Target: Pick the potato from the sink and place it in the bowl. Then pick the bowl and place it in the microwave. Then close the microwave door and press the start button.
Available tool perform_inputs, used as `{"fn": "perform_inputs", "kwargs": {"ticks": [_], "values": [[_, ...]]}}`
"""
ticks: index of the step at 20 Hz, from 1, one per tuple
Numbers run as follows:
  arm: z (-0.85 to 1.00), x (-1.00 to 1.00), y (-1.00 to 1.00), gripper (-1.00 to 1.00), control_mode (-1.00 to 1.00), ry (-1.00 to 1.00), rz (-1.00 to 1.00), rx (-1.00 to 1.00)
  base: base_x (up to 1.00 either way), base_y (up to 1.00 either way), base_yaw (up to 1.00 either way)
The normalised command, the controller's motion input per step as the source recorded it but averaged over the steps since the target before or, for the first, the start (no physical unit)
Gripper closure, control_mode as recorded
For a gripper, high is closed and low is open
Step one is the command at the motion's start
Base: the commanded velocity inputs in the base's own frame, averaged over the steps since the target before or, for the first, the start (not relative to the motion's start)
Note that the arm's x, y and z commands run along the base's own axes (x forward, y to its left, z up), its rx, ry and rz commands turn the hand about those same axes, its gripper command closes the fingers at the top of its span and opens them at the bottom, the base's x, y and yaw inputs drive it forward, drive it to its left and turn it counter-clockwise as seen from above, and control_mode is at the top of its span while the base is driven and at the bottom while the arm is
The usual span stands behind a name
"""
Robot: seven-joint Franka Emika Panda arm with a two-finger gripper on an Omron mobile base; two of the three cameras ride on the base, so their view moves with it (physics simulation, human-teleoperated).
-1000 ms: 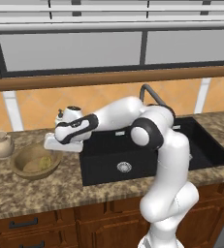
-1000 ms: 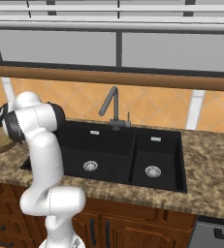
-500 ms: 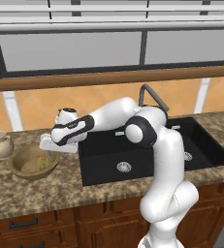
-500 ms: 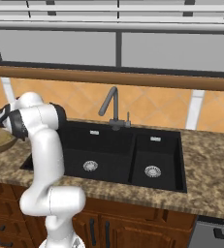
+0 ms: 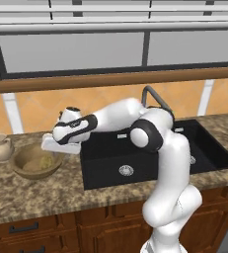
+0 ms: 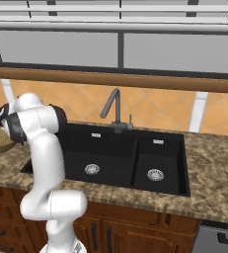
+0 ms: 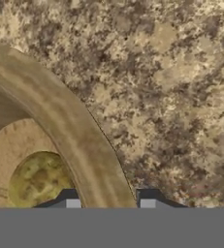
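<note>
The tan wooden bowl is held just above the counter left of the black sink. The small yellow-tan potato lies inside it. My gripper reaches down over the bowl's right rim, its hand tilted low. In the hand view the two fingertips straddle the thick rim of the bowl, one inside and one outside, pressed close against it. My gripper is shut on that rim. The potato shows just inside, on the bowl's floor.
A small beige jug stands on the counter behind and left of the bowl. The dark curved faucet rises behind the double sink. Speckled granite counter runs around the bowl. A window sits above the backsplash.
The hand has gripped the bowl's right rim and begun to rise. The bowl has been lifted slightly, with the potato in it.
</note>
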Motion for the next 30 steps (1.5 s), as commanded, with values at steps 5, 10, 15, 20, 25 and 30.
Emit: {"fn": "perform_inputs", "kwargs": {"ticks": [5,10,15,20,25,30], "values": [[0.6,-0.44,-0.66,1.0,-1.0,-0.01,-0.02,0.12,0.0,0.0,0.0],[0.7,-0.45,-0.64,1.0,-1.0,0.0,-0.11,0.04,0.0,0.0,0.0],[0.6,-0.4,-0.59,1.0,-1.0,0.01,-0.21,0.0,0.0,0.0,0.0],[0.56,-0.27,-0.64,1.0,-1.0,0.09,-0.37,0.0,0.0,0.0,0.0],[0.55,-0.39,-0.87,1.0,-1.0,0.08,-0.43,0.0,0.0,0.0,0.0],[0.48,-0.47,-0.91,1.0,-1.0,0.04,-0.44,0.0,0.0,0.0,0.0]]}}
